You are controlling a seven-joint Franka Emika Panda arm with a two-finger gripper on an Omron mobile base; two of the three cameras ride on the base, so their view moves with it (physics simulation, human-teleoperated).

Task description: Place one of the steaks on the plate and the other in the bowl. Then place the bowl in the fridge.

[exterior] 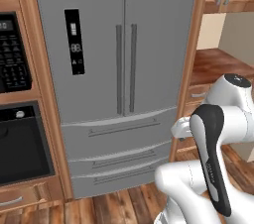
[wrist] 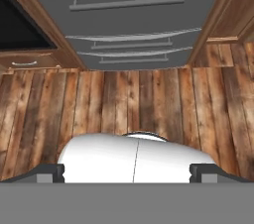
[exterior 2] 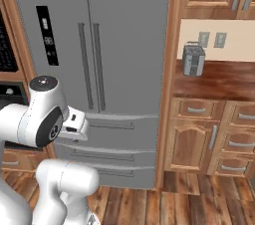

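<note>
The fridge [exterior: 119, 69] stands straight ahead, tall and grey, with both doors shut and two long bar handles down the middle. Its black dispenser panel [exterior: 74, 41] is on the left door, and its lower drawers [wrist: 124, 5] are shut too. My arm is folded low in front of it. In the hand view my gripper [wrist: 127, 172] points down at the wooden floor in front of the drawers. It is open, the fingertips [wrist: 49, 172] set wide apart with nothing between them. The steaks, the plate and the bowl are out of view.
A black wall oven [exterior: 20, 143] with a keypad panel [exterior: 12, 54] above it sits left of the fridge. To the right, a wooden counter [exterior 2: 219, 82] carries a steel toaster [exterior 2: 193, 59], with cabinet drawers [exterior 2: 214, 139] below. Plank floor [wrist: 149, 99] lies in front.
</note>
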